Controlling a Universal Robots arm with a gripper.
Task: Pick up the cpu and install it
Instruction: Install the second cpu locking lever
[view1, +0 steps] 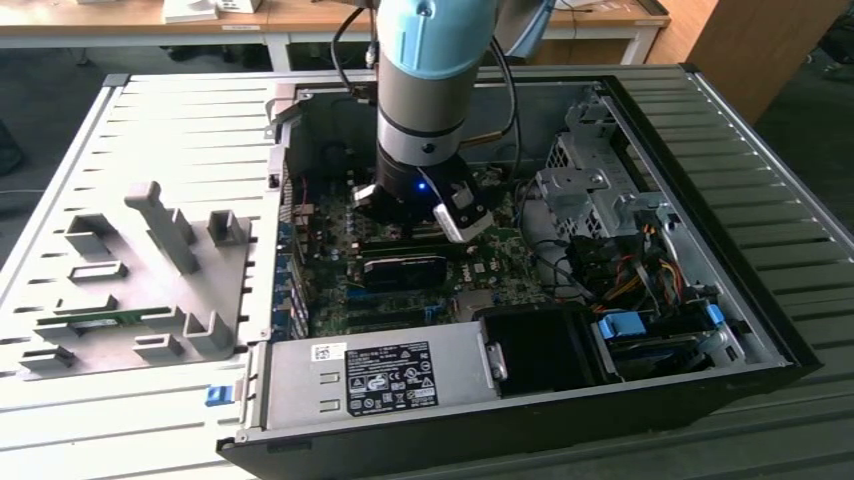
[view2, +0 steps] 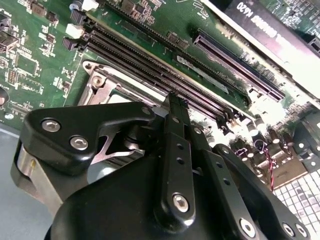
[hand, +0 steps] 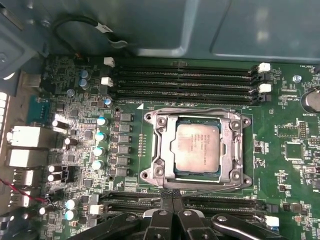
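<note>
From my remote station, the exterior view shows the grey-and-blue jointed robot arm reaching down into the open black tower computer case lying on its side on the slatted pale metal bench. Its black hand hangs low over the green motherboard, close above the socket area. A grey moulded parts holder with upright slots sits on the bench toward the exterior view's left, well apart from the hand.

In the first wrist view, the small flat square cpu with its dull silver-grey metal top lies inside the dark square metal-framed socket, seated level within the frame opening. The hand shows at the edge of this picture with its black fingers drawn together, nothing between them, near the socket frame but clear of the chip. Four long black memory slots run just beyond the socket.

In the second wrist view, the hand's black linkage fills the foreground, fingers pressed narrow and pointing at the silver socket frame; I cannot tell whether the tips touch it.

My reading: the chip is placed in its socket and released. Whether the retention frame and its thin wire lever are fully locked I cannot judge from here, so securing may remain.
</note>
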